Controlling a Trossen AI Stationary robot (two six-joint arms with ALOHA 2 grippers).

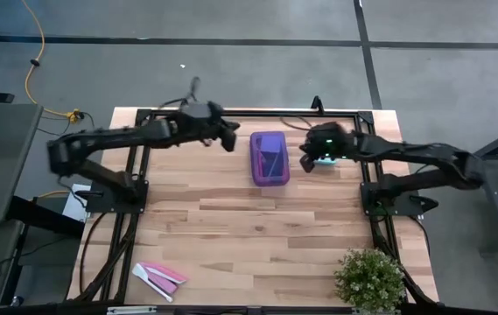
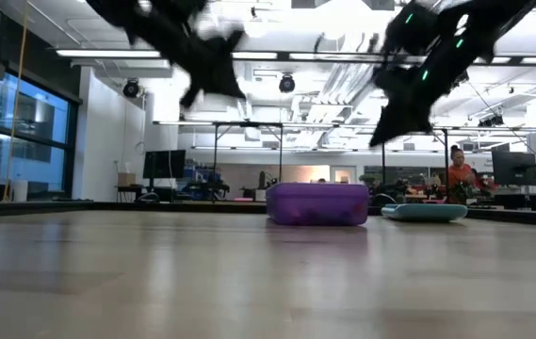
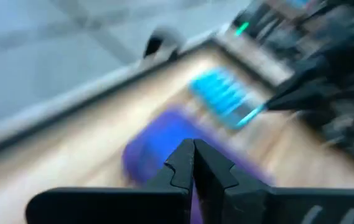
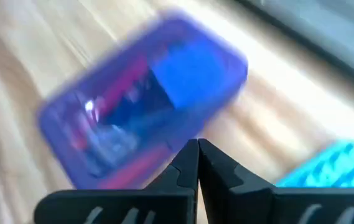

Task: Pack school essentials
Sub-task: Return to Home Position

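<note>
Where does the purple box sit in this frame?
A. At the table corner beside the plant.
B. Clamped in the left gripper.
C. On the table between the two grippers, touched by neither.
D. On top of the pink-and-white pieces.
C: the purple box rests on the table with the left gripper on one side and the right gripper on the other, both shut on nothing and in the air, clear of it.

The light wooden table [image 1: 231,236] carries a closed purple box [image 1: 269,158] lying flat midway across its width, toward the edge uppermost in the high view. A light-blue calculator [image 2: 425,212] lies near the box on the right arm's side, not touching it. Along the opposite edge, flat pink-and-white pieces [image 1: 159,278] lie by the left-side corner, and a small potted plant [image 1: 369,280] stands by the right-side corner.
</note>
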